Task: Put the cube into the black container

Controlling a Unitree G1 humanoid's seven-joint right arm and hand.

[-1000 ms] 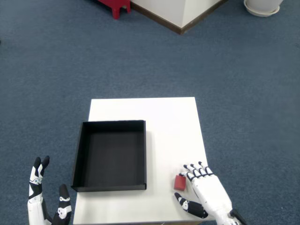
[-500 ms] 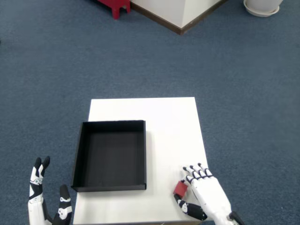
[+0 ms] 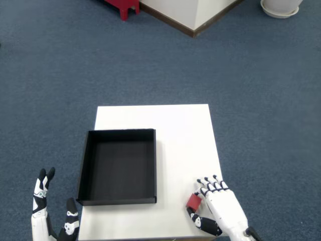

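Pinching the cube [image 3: 193, 202] between thumb and fingertips, my right hand [image 3: 220, 211] sits at the near right corner of the table [image 3: 170, 120]; I judge the shallow grip could let it slip off that edge before reaching the tray [image 3: 118, 166] to the left. White tabletop, blue carpet all round, a red stool [image 3: 123, 6] far off.

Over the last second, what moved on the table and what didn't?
The right hand closed in on the red cube: a second ago there was a gap, now the fingers and thumb sit against it, though a firm hold can't be confirmed. The cube shifted slightly toward the table's near edge. The black container stayed put and empty; the left hand barely moved.
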